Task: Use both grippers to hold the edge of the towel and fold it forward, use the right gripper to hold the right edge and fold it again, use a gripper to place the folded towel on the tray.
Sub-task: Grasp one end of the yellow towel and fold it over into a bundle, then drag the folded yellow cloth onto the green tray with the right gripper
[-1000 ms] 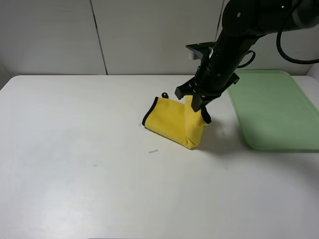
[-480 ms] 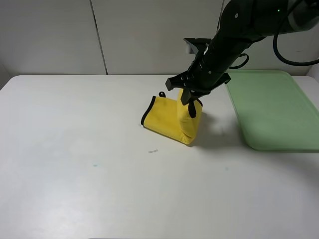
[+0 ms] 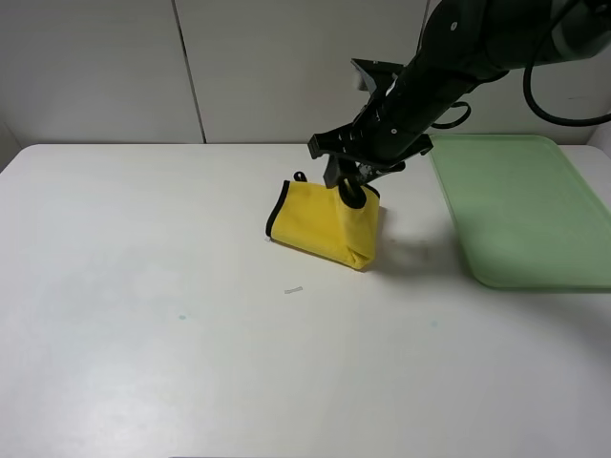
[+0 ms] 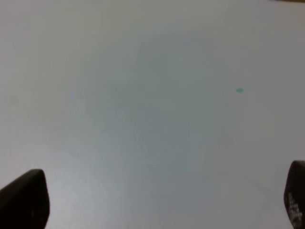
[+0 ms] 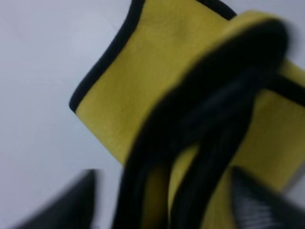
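The yellow towel (image 3: 320,226) with black trim lies folded on the white table, its right edge lifted. My right gripper (image 3: 351,187) is shut on that right edge and holds it up over the rest of the towel. In the right wrist view the towel (image 5: 143,86) fills much of the frame, with its black-trimmed edge bunched between the fingers. The green tray (image 3: 520,205) sits at the right of the table, apart from the towel. My left gripper (image 4: 157,200) is open over bare table; only its two fingertips (image 4: 24,198) show in the left wrist view.
A small grey scrap (image 3: 293,290) lies on the table in front of the towel. A tiny green speck (image 4: 239,90) marks the table surface under the left gripper. The wall stands behind the table.
My right gripper has carried the towel's right edge to the left, over the folded part. The whole towel has slid a little to the left.
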`<state>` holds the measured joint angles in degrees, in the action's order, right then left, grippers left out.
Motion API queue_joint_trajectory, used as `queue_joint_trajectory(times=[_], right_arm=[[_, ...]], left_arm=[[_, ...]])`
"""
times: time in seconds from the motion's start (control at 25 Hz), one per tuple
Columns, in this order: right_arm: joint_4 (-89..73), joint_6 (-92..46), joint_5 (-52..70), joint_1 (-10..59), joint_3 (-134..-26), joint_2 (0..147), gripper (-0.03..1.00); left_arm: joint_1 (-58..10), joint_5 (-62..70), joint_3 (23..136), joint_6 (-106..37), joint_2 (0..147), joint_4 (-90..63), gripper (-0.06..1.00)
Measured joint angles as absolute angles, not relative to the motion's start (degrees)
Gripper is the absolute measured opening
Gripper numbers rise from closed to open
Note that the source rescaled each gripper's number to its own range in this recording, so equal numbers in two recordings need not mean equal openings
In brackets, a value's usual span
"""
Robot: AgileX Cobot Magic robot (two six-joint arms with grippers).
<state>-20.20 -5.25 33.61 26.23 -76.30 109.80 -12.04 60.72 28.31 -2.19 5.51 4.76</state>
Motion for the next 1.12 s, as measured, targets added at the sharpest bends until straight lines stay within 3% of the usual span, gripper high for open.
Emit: queue_joint_trajectory(times=[0.08,0.2,0.56,1.12], right_arm=[[-22.31,-5.07,32.51,26.23,-76.3,109.8,0.93],[-25.46,-4.15,29.96,26.23,-76.3,109.8,0.99],[-26.85,-2.19,28.07,26.23,-76.3,109.8,1.0],[-15.22,1.55,32.31,25.98,-76.23,112.21,1.0]], left_arm=[[-12.04,60.72,28.31,-2.19,5.51,4.76,1.0],[-12.04,60.72,28.31,-2.19,5.51,4.76,1.0],[-12.04,60.72,28.31,-2.19,5.51,4.76,1.0],[-12.04,60.72,28.31,-2.19,5.51,4.76,1.0]])
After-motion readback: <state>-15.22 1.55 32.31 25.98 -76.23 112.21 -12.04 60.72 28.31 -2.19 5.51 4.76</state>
